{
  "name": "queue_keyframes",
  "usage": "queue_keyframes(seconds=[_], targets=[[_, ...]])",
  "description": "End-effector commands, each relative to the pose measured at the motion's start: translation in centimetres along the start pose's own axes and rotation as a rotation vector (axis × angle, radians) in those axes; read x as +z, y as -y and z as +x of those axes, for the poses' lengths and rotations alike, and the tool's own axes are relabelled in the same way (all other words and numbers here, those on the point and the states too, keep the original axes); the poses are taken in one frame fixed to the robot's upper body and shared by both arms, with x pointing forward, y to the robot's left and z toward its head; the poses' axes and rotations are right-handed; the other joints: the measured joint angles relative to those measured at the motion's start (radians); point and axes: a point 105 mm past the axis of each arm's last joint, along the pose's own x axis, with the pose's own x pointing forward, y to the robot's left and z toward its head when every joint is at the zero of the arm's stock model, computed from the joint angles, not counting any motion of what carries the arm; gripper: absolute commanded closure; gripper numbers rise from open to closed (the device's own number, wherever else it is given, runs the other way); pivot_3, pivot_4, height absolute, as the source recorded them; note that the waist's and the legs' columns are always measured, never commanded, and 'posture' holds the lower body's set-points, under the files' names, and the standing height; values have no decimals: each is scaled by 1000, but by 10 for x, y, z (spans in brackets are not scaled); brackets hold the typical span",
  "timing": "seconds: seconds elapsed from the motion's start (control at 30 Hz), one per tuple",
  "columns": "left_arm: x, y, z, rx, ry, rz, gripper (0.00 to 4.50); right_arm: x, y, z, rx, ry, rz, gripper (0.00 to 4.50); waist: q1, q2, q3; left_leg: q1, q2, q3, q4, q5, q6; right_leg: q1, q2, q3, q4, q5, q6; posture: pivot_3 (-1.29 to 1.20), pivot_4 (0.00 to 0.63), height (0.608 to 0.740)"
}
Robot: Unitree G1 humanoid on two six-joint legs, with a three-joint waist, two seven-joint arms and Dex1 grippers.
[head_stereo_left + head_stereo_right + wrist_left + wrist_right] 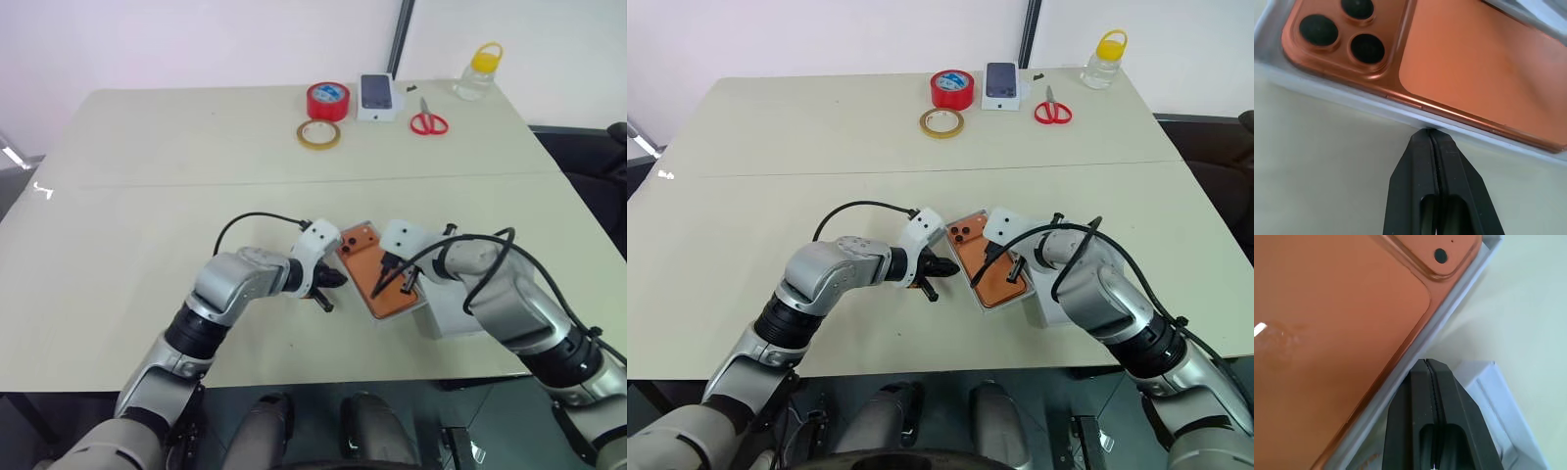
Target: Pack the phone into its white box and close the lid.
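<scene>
The phone [1469,68] lies back up, its lens cluster showing, inside a shallow white-rimmed piece that I take for the lid [1352,105]. The left hand [1431,139] is clenched empty, its tips at the lid's long edge; the right hand [1426,369] is clenched the same at the opposite edge. The white box [453,315] sits just beside the lid, under the right arm. Well beyond the phone on the surface [147,215] stand red tape [327,100], a yellowish tape ring [319,134], a small printed box [376,96], scissors [427,119] and a jar [477,72].
</scene>
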Motion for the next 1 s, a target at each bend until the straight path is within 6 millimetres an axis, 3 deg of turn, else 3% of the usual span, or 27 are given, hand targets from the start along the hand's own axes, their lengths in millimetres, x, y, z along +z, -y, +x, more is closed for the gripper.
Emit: queue_keyframes(seconds=[0.03,0.47,1.0], targets=[[14,6,4,-29,47,20,4457,16,-24,-2,103,81,-51,4500,1,0,0,0,0,0,0,0,0,0,0,0,0,0,0,0,150,740],[13,-8,-3,21,57,-1,4457,5,-21,4,100,48,-35,4500,-3,0,0,0,0,0,4,0,1,1,0,0,1,0,0,0,150,740],[14,-20,-13,45,76,-7,4457,-5,8,-10,31,32,-13,4500,-4,0,0,0,0,0,6,-1,1,1,0,0,2,0,0,0,150,740]])
